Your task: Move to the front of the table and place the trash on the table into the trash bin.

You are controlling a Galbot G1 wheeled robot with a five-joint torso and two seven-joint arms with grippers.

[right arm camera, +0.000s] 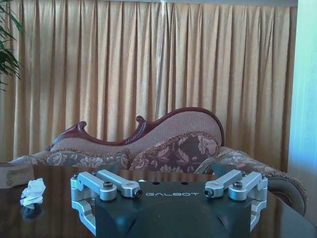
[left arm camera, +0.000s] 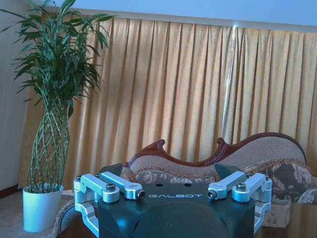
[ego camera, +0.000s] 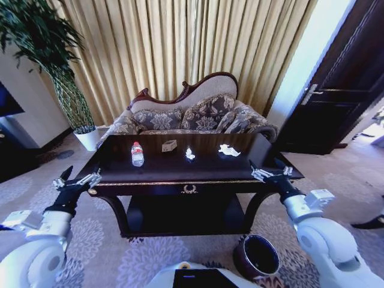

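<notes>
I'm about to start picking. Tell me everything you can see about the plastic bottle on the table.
The bottle is small and clear, with a red cap and a red-and-white label around its middle. It stands upright, cap up, on the left part of the dark glossy table, whose top mirrors it. Nothing touches it except the tabletop. The brownish carton sits apart from it, farther back and toward the middle. The left gripper hovers, fingers open, at the table's front left corner, short of the bottle.
</notes>
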